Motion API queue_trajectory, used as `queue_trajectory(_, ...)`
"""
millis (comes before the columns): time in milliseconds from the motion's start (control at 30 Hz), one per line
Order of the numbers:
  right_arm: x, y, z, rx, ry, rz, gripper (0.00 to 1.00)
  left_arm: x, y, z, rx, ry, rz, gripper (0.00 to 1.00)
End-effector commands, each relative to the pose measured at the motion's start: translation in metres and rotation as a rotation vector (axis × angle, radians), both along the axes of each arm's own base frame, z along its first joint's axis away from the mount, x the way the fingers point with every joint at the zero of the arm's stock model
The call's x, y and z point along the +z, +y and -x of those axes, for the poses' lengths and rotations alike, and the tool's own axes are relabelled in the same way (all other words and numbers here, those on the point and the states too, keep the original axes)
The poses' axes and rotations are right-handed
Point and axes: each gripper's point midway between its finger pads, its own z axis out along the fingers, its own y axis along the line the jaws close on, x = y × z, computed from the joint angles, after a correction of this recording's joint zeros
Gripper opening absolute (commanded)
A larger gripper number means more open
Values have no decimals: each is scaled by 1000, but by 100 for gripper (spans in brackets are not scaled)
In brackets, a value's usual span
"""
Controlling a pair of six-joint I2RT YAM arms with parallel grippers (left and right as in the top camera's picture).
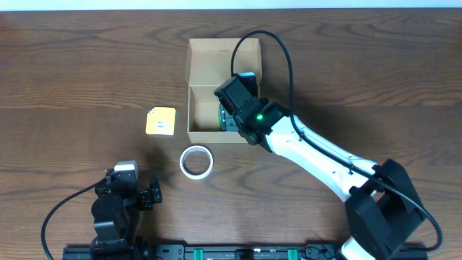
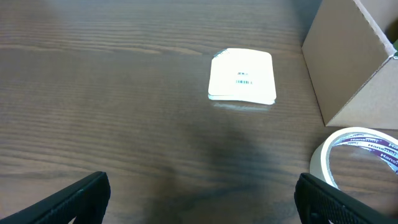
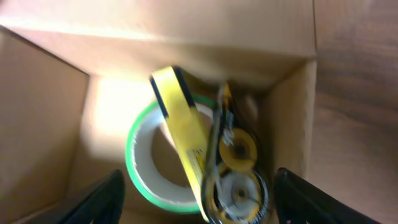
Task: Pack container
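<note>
Your container (image 1: 209,61) sits toward the far edge of the worktop, about midway across, with its flap lid folded back. Your right gripper (image 3: 202,205) hangs over its open inside, fingers spread wide and gripping nothing. Below them lie a green-rimmed tape roll (image 3: 146,168) and a yellow-and-black item (image 3: 180,118) on edge. Your left gripper (image 2: 205,205) sits by the near edge, left of middle, fingers also spread, well apart from the container, with a white tape roll (image 2: 323,158) and a flat packet (image 2: 242,76) lying between
</note>
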Motion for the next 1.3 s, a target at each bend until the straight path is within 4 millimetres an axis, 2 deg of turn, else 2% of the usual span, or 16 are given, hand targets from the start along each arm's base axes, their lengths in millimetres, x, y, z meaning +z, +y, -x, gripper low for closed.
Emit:
queue_trajectory(0,25,6,-15,32,-78,-17,81,-2,0,0,7,0,8,95)
queue_trajectory(100,53,22,-17,109,-111,-68,89,-2,0,0,7,0,8,96)
queue_trajectory(200,87,27,-3,153,-119,-119,96,-2,0,0,7,0,8,96)
queue_trajectory(300,121,2,26,157,-112,-113,97,-2,0,0,7,0,8,96)
queue_trajectory(367,128,-25,46,136,-82,-62,97,-2,0,0,7,0,8,96)
queue_trajectory(467,127,-62,67,95,-52,15,98,-2,0,0,7,0,8,96)
queue_trajectory(567,123,-89,84,61,-60,44,96,-2,0,0,7,0,8,96)
queue_trajectory(700,105,-131,118,-38,-107,11,99,-2,0,0,7,0,8,96)
queue_trajectory(767,95,-157,143,-77,-98,18,99,-2,0,0,7,0,8,96)
queue_trajectory(833,92,-172,160,-77,-91,27,99,-2,0,0,7,0,8,96)
queue_trajectory(900,91,-179,168,-78,-96,23,99,-2,0,0,7,0,8,96)
queue_trajectory(967,93,-181,167,-84,-118,16,99,-2,0,0,7,0,8,96)
queue_trajectory(1067,88,-210,161,-206,-173,135,99,-2,0,0,7,0,8,96)
queue_trajectory(1167,78,-214,158,-247,-214,117,99,-2,0,0,7,0,8,95)
queue_trajectory(1267,60,-219,159,-259,-281,57,99,-2,0,0,7,0,8,96)
